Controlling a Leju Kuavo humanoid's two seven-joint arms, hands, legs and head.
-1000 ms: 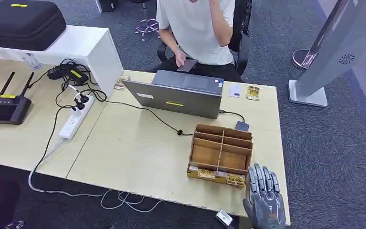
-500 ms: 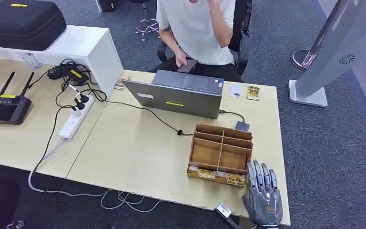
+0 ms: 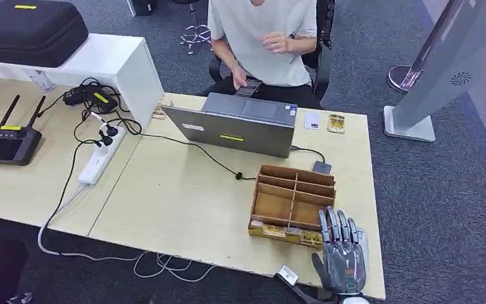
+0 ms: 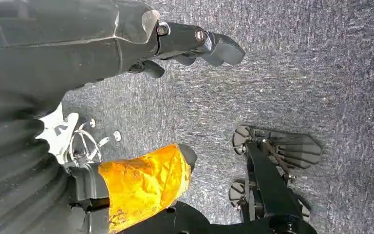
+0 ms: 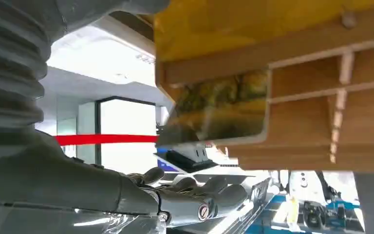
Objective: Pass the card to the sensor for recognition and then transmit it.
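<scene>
We see the right hand (image 3: 340, 256) at the table's (image 3: 183, 202) near edge, just beside the near right corner of the wooden box (image 3: 293, 206), its fingers (image 3: 333, 227) spread and straight, holding nothing. From the right wrist, a card (image 5: 214, 109) with a yellow-green pattern stands in the box's front slot, near the fingertips but apart from them. The left hand (image 4: 126, 53) hangs over grey carpet (image 4: 297, 73), fingers loosely curled around nothing; beyond the laptop (image 3: 237, 126) sits a person (image 3: 262, 38).
</scene>
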